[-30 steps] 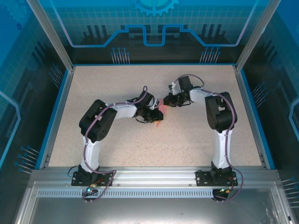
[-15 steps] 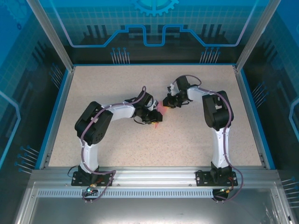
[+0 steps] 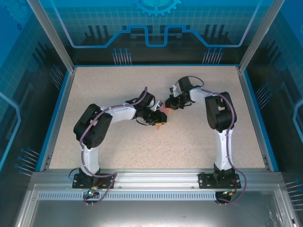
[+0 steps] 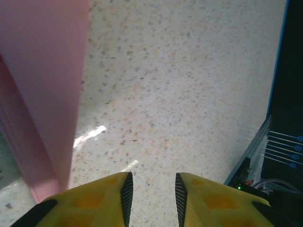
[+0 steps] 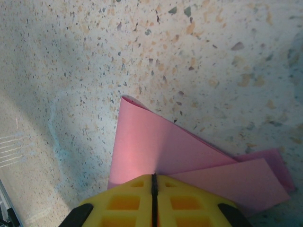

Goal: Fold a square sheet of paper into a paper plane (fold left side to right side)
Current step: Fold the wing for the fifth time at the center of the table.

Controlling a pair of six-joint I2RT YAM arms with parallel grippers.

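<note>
On table (image 3: 118, 142), pink paper (image 5: 156, 146) was pinched in closed right claw (image 5: 154, 182); left claw (image 4: 151, 189) was narrowly parted, empty; edges likely best squared before creasing

You are working in a robotics lab test cell, not a home or a shop. The left arm (image 3: 94, 127) and right arm (image 3: 220, 113) are standing bolted to an aluminium rail (image 3: 156, 176) at the near edge. A speckled tabletop (image 3: 189, 137) is lying inside a blue rim (image 3: 57, 118). Aluminium posts (image 3: 49, 33) are carrying blue printed panels (image 3: 156, 28) that are enclosing your bench. Purple cables (image 3: 86, 151) are running along the arms.
</note>
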